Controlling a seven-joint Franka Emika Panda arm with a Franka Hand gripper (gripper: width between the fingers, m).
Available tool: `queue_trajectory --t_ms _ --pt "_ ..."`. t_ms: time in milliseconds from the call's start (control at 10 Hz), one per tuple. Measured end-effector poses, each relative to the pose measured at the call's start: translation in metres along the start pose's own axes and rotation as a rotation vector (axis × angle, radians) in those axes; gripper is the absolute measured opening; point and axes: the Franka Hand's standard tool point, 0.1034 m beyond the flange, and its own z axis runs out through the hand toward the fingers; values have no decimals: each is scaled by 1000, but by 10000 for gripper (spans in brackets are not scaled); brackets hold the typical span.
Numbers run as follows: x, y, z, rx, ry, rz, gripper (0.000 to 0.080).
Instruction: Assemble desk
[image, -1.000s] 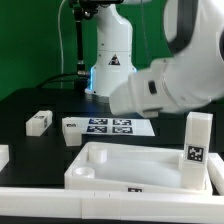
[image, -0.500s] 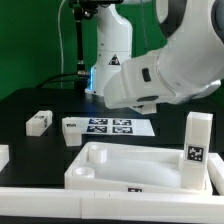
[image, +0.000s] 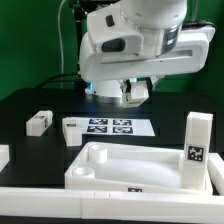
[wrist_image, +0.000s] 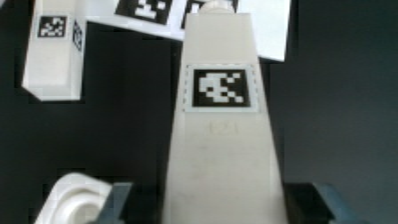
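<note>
Desk leg (wrist_image: 222, 130) is clamped in the narrowly set gripper (wrist_image: 222, 205). A corner socket (wrist_image: 71, 198) of the tabletop panel (image: 140, 160) appears near it.

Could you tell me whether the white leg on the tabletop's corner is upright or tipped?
Upright: the white square plastic leg stands vertically at the corner of the large white rimmed tabletop panel, tag facing the camera.

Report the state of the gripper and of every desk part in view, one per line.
gripper: shut on the held leg.
held leg: clamped in the gripper, up off the table.
tabletop: lying flat, rim up.
upright leg: standing at the tabletop's corner on the exterior view's right.
far-left leg: lying loose.
middle leg: lying loose beside the marker board.
</note>
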Motion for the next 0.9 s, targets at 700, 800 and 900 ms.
queue_trajectory --t_ms 700,800,900 --pt "11 18 -29 61 433 221 294" --pt "9 18 -26 56 472 224 294" --pt "14 21 -30 40 561 229 294"
